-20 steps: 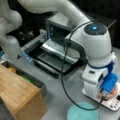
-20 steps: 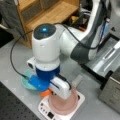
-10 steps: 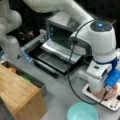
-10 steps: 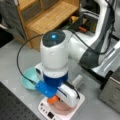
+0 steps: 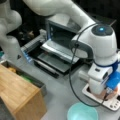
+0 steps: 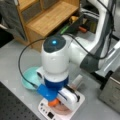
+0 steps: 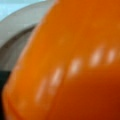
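In a front view the gripper [image 5: 106, 93] sits low over a white scale [image 5: 113, 103], just beside a teal bowl [image 5: 82, 113]; its jaws clasp something.

In a front view the gripper holds an orange object [image 6: 53, 102] over the scale's plate; its long axis and heading are hidden.

Wrist view: the orange object [image 7: 75, 65] fills the frame, held in the jaws. Risk, as a judgement: the gripper could drop the object off the plate.
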Motion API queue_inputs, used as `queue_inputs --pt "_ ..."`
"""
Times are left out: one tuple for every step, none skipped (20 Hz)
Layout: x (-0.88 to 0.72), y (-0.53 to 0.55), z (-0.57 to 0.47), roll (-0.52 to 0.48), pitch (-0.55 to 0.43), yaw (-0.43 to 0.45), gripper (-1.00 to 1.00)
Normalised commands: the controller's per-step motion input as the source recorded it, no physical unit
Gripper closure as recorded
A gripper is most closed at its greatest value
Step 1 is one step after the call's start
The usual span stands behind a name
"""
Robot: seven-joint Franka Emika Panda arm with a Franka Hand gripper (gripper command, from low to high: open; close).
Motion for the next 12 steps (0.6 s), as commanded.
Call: queue_inputs --pt "0.21 0.08 -0.02 -0.194 0.045 -0.002 1.00" --pt "0.19 0.08 -0.02 -0.201 0.035 -0.004 1.00" --pt "0.16 0.09 -0.03 -0.206 0.029 -0.005 1.00" --pt "0.13 0.09 -0.03 -0.203 0.025 -0.006 1.00" --pt "0.10 0.10 -0.04 -0.199 0.016 -0.013 1.00" --pt "0.08 0.10 -0.04 -0.199 0.014 -0.014 1.00" --pt "0.07 0.10 -0.03 -0.199 0.012 -0.015 1.00" --pt "0.06 0.11 -0.03 -0.199 0.007 -0.026 1.00" --pt "0.05 0.13 -0.03 -0.199 0.005 -0.031 1.00" --pt "0.04 0.14 -0.03 -0.199 0.003 -0.032 1.00" --pt "0.03 0.15 -0.03 -0.201 0.003 -0.036 1.00" --pt "0.01 0.16 -0.03 -0.200 0.003 -0.039 1.00"
